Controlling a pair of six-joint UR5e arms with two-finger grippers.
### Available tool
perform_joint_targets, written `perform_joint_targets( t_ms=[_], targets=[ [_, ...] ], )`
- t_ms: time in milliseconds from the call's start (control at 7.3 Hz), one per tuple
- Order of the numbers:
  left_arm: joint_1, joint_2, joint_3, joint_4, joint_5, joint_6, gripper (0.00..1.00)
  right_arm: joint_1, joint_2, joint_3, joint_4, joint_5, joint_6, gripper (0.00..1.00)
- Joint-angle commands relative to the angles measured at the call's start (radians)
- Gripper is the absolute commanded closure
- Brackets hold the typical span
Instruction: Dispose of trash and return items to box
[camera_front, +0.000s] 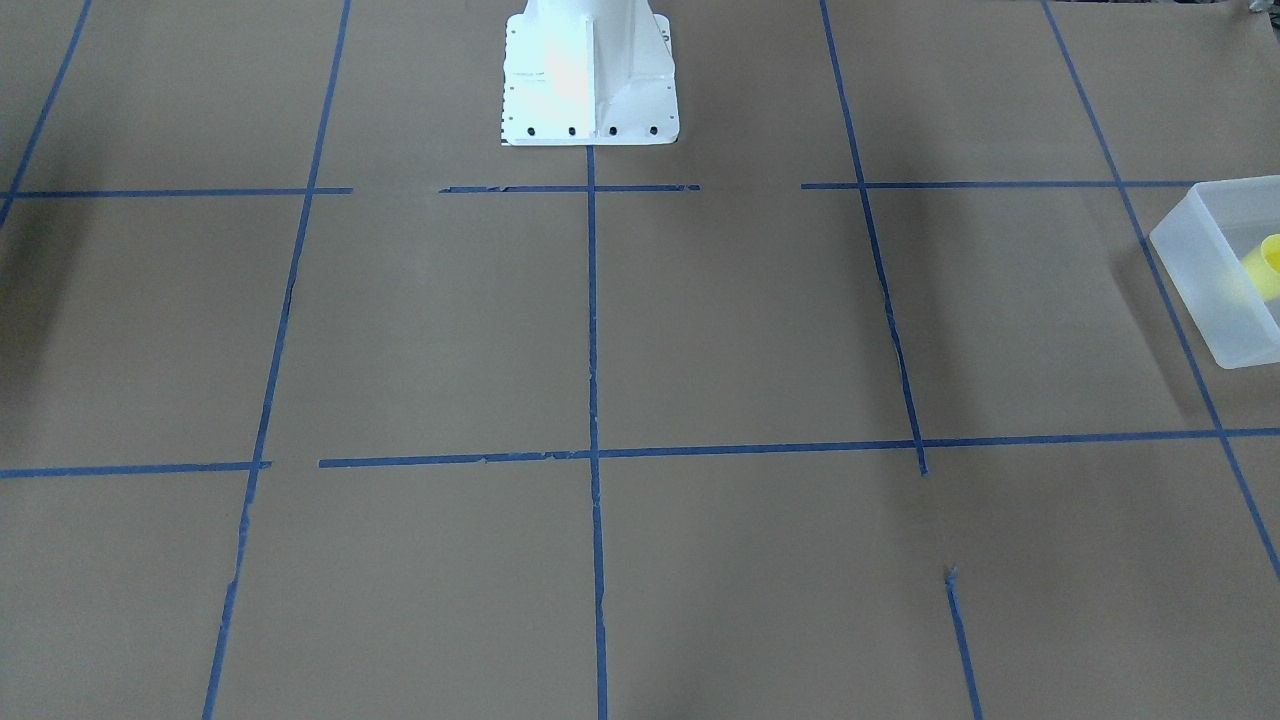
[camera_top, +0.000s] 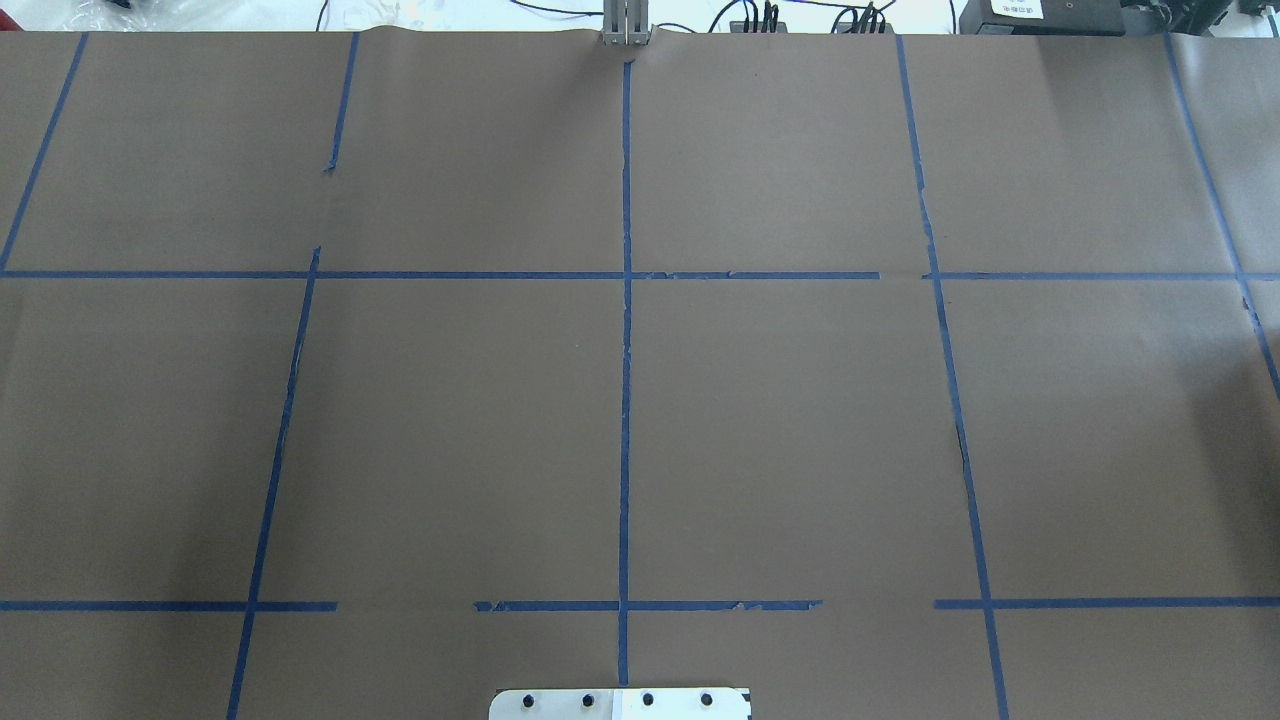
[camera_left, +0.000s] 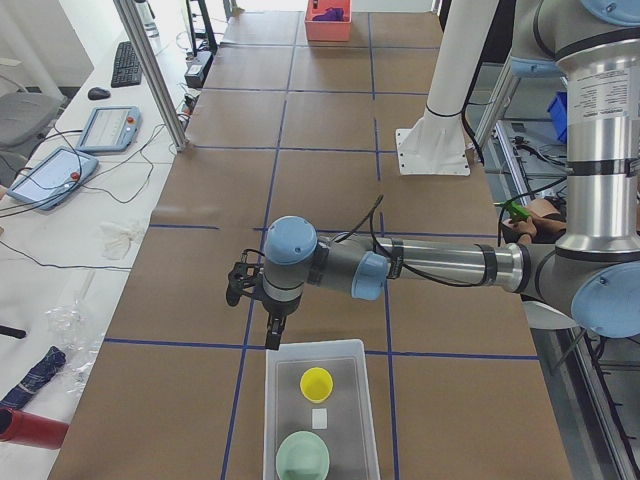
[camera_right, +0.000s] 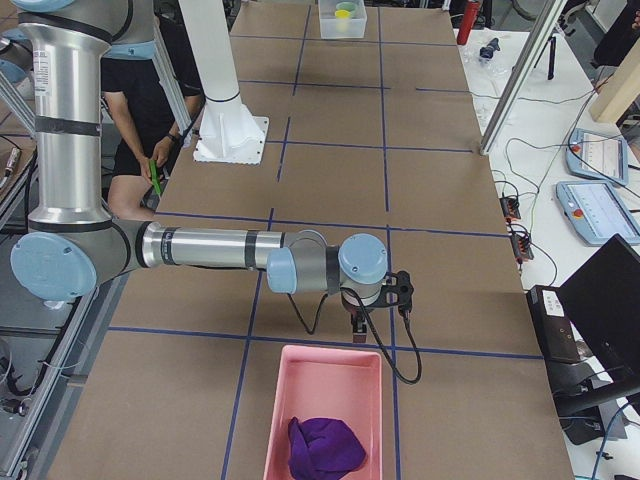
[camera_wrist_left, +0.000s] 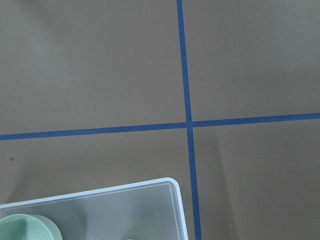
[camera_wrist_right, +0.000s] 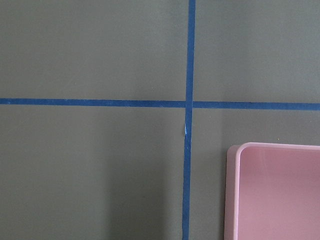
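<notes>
The small bright yellow cup (camera_left: 316, 383) stands upright inside the frosted white bin (camera_left: 300, 345), beside a pale green bowl (camera_left: 303, 455). The brown-papered table (camera_top: 800, 420) carries a blue tape (camera_top: 625, 400) grid. Whether the left gripper (camera_left: 272, 338) or the right gripper (camera_right: 358, 332) is open, I cannot tell.

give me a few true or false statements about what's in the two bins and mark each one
1. The yellow cup stands inside the frosted bin. True.
2. The green bowl sits outside the frosted bin. False: it is inside that bin, next to the yellow cup.
3. The purple cloth lies in the frosted bin. False: it lies in the pink bin.
4. A small white square lies between the yellow cup and the green bowl. True.
</notes>
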Motion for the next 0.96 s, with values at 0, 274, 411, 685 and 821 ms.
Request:
perform_joint_targets(
  t_ms=[0, 274, 411, 685, 821],
  targets=[
    [0.001, -0.009, -0.009, 0.127, -0.002, 0.13, 0.0, 0.0, 0.001, 0.0, 0.0, 0.0, 0.0, 0.0],
    [0.0, -0.016, -0.031, 0.209, -0.011, 0.163, 0.0, 0.0, 0.001, 0.0, 0.0, 0.0, 0.0, 0.0],
    [0.0, -0.016, -0.029, 0.209, -0.023, 0.163, 0.0, 0.0, 0.001, 0.0, 0.0, 0.0, 0.0, 0.0],
    [0.0, -0.015, -0.029, 0.211, -0.025, 0.163, 0.0, 0.0, 0.001, 0.0, 0.0, 0.0, 0.0, 0.0],
    [-0.002, -0.015, -0.029, 0.211, -0.025, 0.163, 0.0, 0.0, -0.001, 0.0, 0.0, 0.0, 0.0, 0.0]
  ],
)
